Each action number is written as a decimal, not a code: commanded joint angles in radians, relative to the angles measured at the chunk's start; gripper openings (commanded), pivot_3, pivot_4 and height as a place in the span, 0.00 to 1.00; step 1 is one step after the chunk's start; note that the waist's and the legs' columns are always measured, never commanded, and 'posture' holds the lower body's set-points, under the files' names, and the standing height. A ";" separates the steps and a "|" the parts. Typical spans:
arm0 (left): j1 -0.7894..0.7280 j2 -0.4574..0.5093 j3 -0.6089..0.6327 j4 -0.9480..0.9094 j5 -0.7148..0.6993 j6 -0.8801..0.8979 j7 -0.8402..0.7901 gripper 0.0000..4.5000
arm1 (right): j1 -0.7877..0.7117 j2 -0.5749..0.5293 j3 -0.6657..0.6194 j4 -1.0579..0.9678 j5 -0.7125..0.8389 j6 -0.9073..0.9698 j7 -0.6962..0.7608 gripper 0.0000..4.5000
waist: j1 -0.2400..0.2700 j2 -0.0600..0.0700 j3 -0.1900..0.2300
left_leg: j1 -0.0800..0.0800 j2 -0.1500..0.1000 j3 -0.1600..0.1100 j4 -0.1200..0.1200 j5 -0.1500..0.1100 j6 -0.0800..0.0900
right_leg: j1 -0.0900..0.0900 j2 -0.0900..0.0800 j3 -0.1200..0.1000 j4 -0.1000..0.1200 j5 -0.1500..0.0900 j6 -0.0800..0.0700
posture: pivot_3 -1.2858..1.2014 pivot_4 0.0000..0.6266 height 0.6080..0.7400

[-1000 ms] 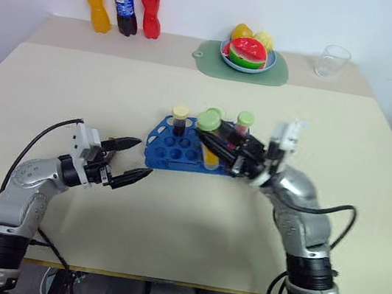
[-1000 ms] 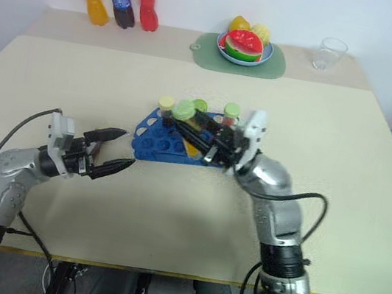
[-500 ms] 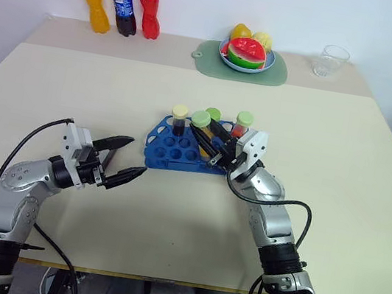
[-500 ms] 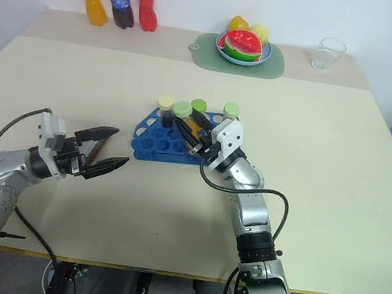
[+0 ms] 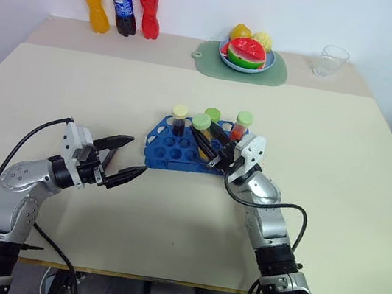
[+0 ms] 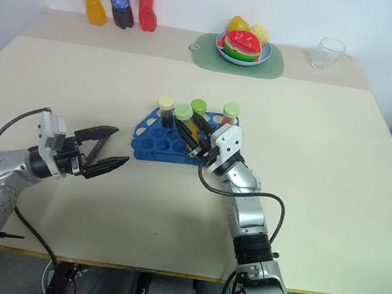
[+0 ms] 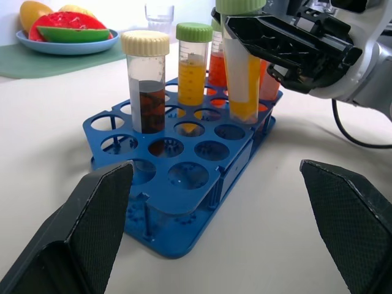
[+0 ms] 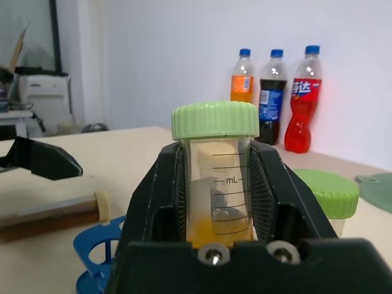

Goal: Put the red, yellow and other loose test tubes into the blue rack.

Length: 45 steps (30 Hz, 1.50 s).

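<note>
The blue rack [image 5: 169, 150] stands mid-table. In its holes stand a cream-capped dark brown tube [image 5: 178, 120], a green-capped yellow tube [image 7: 193, 64] and a green-capped red tube [image 5: 242, 123]. My right gripper [image 5: 210, 140] reaches in from the right and is shut on another green-capped tube of yellow liquid [image 8: 214, 177]. That tube is held upright, its lower end down at the rack's top [image 7: 242, 113]. My left gripper [image 5: 137, 155] hovers open just left of the rack with nothing between its fingers [image 7: 92, 233].
Three soda bottles [image 5: 122, 1] line the far left of the table. A plate of fruit [image 5: 247, 53] sits on a pale green mat [image 5: 278, 74] at the far middle, with a clear glass [image 5: 332, 62] to its right.
My right gripper has sunk toward the rack with the yellow tube, which has gone from tilted to upright. The left gripper has stayed open in place.
</note>
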 commanded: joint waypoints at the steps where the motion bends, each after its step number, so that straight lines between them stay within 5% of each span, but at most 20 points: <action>1: 0.006 0.001 0.019 -0.037 -0.021 0.003 0.007 1.00 | 0.003 0.012 0.003 0.034 0.003 -0.022 0.003 0.25 | 0.000 0.000 0.000 | 0.000 0.000 0.000 0.000 0.000 0.000 | 0.000 0.000 0.000 0.000 0.000 0.000 | 0.52 0.24 1.00; 4: 0.006 0.000 0.021 -0.036 -0.026 0.005 0.013 1.00 | 0.010 0.006 -0.003 0.030 0.050 0.000 0.047 0.25 | 0.000 0.000 0.000 | 0.000 0.001 0.000 0.000 0.000 0.000 | 0.000 0.000 0.000 0.000 0.000 0.000 | 0.52 0.24 1.00; 11: 0.003 -0.007 0.034 -0.054 -0.056 0.035 0.046 1.00 | 0.009 -0.027 -0.008 0.028 0.007 -0.044 0.044 0.98 | 0.001 0.000 0.000 | 0.001 0.001 0.000 0.000 0.000 0.000 | 0.001 0.000 0.000 0.000 0.000 0.000 | 0.52 0.24 1.00; 17: -0.029 -0.049 0.090 -0.110 -0.126 0.139 0.210 1.00 | 0.019 -0.107 -0.001 -0.043 -0.042 -0.064 0.054 0.99 | 0.004 0.000 0.000 | 0.000 0.001 0.000 0.000 0.000 0.000 | 0.001 -0.001 0.000 0.000 0.000 0.000 | 0.52 0.24 1.00; 24: -0.068 -0.019 0.146 -0.256 -0.101 0.414 0.585 1.00 | 0.084 -0.317 -0.005 -0.172 -0.018 -0.012 0.191 0.99 | 0.006 0.000 0.000 | 0.000 0.001 -0.002 0.000 0.000 0.000 | 0.001 -0.001 0.000 0.000 0.000 0.000 | 0.52 0.24 1.00; 28: -0.190 0.069 0.186 -0.280 -0.205 0.936 0.826 1.00 | 0.184 -0.480 -0.032 -0.277 0.070 0.066 0.334 0.99 | 0.016 -0.001 0.000 | 0.000 0.001 -0.002 0.000 0.000 0.000 | 0.001 -0.001 0.000 0.000 0.000 0.000 | 0.52 0.24 1.00; 33: -0.480 0.013 0.264 -0.193 -0.271 1.366 0.939 1.00 | 0.224 -0.603 -0.082 -0.330 0.142 0.103 0.432 0.99 | 0.025 -0.001 0.000 | 0.001 -0.002 -0.002 0.001 0.000 0.000 | 0.002 0.000 0.000 0.000 0.000 0.001 | 0.52 0.24 1.00; 45: -0.716 0.147 0.054 0.285 -0.615 1.421 1.278 1.00 | 0.176 -0.639 -0.113 -0.422 0.198 0.198 0.463 0.99 | 0.032 -0.002 0.001 | 0.002 -0.002 -0.004 0.000 0.002 -0.003 | 0.002 -0.001 0.000 0.001 0.000 0.000 | 0.52 0.24 1.00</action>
